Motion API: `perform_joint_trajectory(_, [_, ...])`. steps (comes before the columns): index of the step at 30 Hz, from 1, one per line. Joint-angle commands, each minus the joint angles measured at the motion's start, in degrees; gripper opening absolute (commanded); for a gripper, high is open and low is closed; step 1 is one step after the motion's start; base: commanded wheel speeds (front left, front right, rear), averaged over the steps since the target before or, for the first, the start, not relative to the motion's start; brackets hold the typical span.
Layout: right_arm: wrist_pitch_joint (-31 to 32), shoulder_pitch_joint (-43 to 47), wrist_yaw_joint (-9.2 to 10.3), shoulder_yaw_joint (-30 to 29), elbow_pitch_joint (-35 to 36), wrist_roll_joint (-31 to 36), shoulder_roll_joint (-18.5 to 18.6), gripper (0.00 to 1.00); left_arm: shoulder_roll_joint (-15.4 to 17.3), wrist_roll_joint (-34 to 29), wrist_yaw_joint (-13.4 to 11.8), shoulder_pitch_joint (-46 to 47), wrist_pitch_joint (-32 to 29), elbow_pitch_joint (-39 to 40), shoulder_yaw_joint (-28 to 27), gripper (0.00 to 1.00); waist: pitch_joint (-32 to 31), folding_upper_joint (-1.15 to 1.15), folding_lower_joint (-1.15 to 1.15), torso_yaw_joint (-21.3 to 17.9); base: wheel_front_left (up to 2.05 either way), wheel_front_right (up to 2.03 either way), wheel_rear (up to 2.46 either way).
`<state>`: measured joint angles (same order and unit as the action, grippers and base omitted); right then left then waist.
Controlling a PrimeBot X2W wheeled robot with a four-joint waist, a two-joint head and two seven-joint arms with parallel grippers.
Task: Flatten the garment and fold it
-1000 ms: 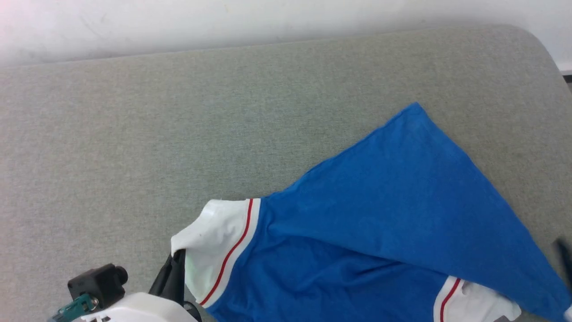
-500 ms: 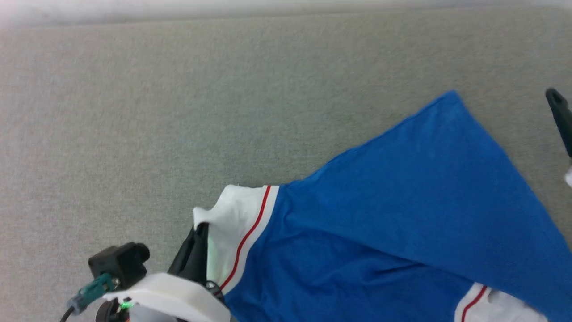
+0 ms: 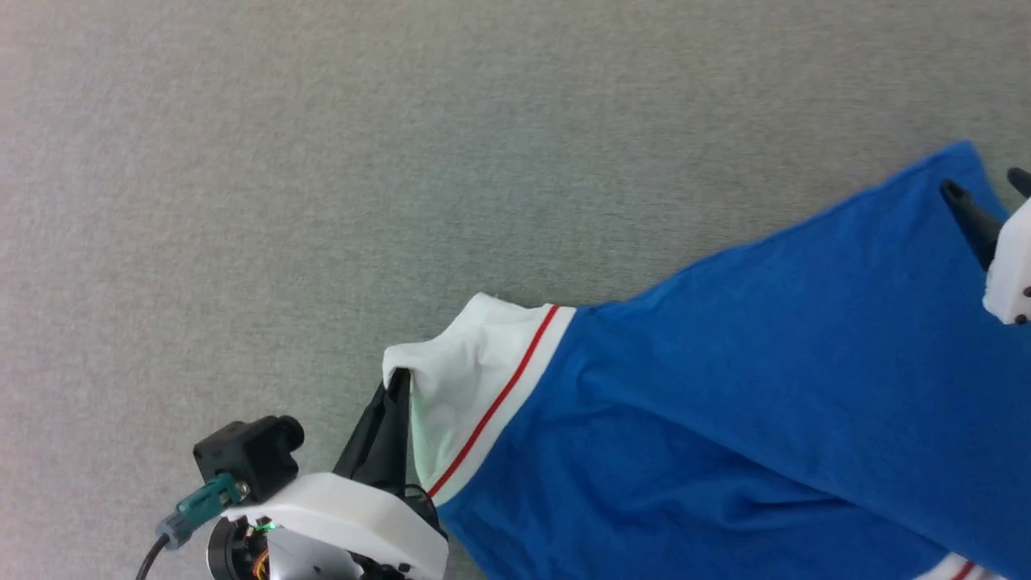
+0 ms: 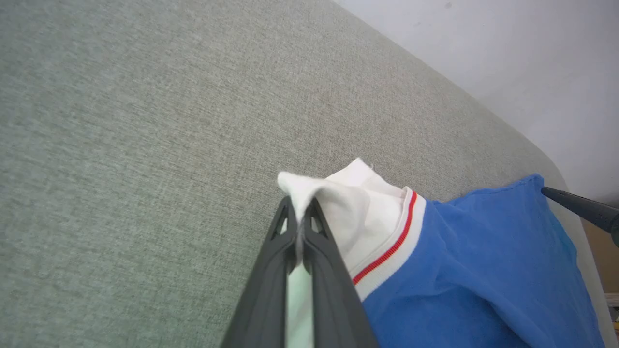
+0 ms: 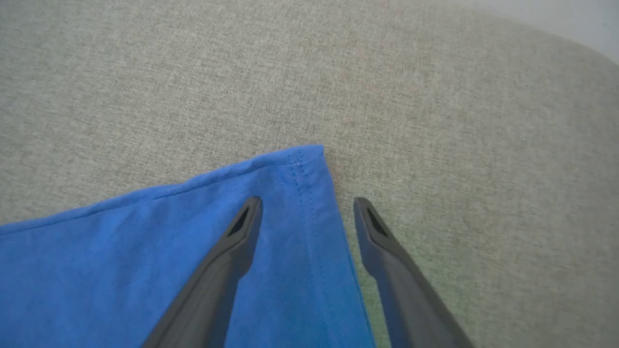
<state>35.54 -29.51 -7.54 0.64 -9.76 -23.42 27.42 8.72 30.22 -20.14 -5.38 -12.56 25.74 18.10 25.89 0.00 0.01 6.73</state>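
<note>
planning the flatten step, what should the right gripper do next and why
Probably lower the right gripper and close on the blue hem corner of the garment: its open fingers straddle that edge, while the left gripper pinches the white sleeve.

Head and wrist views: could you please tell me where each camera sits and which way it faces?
Head view: on the head, looking down at the shirt on the grey cushion; left hand lower left, right hand at right edge.
Left wrist view: along the left hand's shut fingers, pinching the white sleeve.
Right wrist view: along the right hand's open fingers, straddling the shirt's blue corner.
Shared: head and left wrist both show that sleeve.
</note>
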Motion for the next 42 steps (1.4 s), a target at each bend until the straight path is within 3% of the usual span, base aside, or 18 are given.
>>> perform_joint_trajectory(1, [-0.45, -1.02, 0.05, 0.26, -1.10, -0.17, 0.71, 1.00, -0.37, -0.34, 0.58, 1.26, 0.48, -0.26, 0.16, 0.00, 2.42, 0.00, -0.01, 2.27, 0.00, 0.00, 0.00])
perform_joint_trajectory(4, [0.30, -1.12, 0.05, 1.21, -2.82, -0.49, 1.42, 1.00, -0.58, -0.32, 0.69, 1.59, 0.82, -0.59, 0.32, 0.00, 3.15, 0.00, -0.01, 2.57, 0.00, 0.00, 0.00])
perform_joint_trajectory(5, [0.73, -1.09, 0.05, 1.54, -3.20, -0.69, 1.61, 0.77, -0.64, -0.34, 0.70, 1.71, 0.89, -0.69, 0.41, 0.00, 3.36, 0.00, -0.01, 2.61, 0.00, 0.00, 0.00])
perform_joint_trajectory(6, [0.73, -1.09, 0.05, 1.54, -3.20, -0.69, 1.61, 0.77, -0.64, -0.34, 0.70, 1.71, 0.89, -0.69, 0.41, 0.00, 3.36, 0.00, -0.01, 2.61, 0.00, 0.00, 0.00])
perform_joint_trajectory(7, [1.13, -1.09, 0.05, 1.82, -3.49, -0.92, 1.79, 0.43, -0.71, -0.37, 0.71, 1.84, 0.93, -0.77, 0.50, 0.00, 3.53, 0.00, -0.01, 2.63, 0.00, 0.00, 0.00])
perform_joint_trajectory(8, [1.63, -1.06, 0.05, 2.21, -3.68, -1.25, 1.98, 0.00, -0.77, -0.39, 0.70, 1.97, 0.96, -0.84, 0.58, 0.00, 3.64, 0.00, -0.01, 2.62, 0.00, 0.00, 0.00])
perform_joint_trajectory(14, [2.23, -1.28, 0.05, 3.49, -3.10, -2.12, 2.87, 0.00, -0.54, -0.27, 0.51, 2.44, 0.89, -1.34, 0.09, 0.00, 2.89, 0.00, -0.01, 1.50, 0.00, 0.00, 0.00])
perform_joint_trajectory(22, [-5.89, -2.14, 0.05, 1.37, 1.43, -3.89, 0.56, 0.00, 1.99, -1.82, 0.62, 7.30, 1.07, -1.50, -2.96, 0.00, -3.62, 0.00, -0.01, -1.71, 0.00, 0.00, 0.00])
perform_joint_trajectory(31, [-10.10, -6.98, 0.05, -2.60, 5.35, -3.52, -2.93, 0.00, 5.91, -3.46, 1.42, 26.00, 1.25, -6.50, -9.67, 0.00, -14.30, 0.00, -0.01, -4.96, 0.00, 0.00, 0.00])
perform_joint_trajectory(42, [-8.08, -16.65, 0.05, -0.07, 4.69, -1.94, -6.36, 0.00, 13.77, -7.46, 7.04, 50.26, -5.49, -20.22, -8.13, 0.00, -22.16, 0.00, -0.01, -7.60, 0.00, 0.00, 0.00])
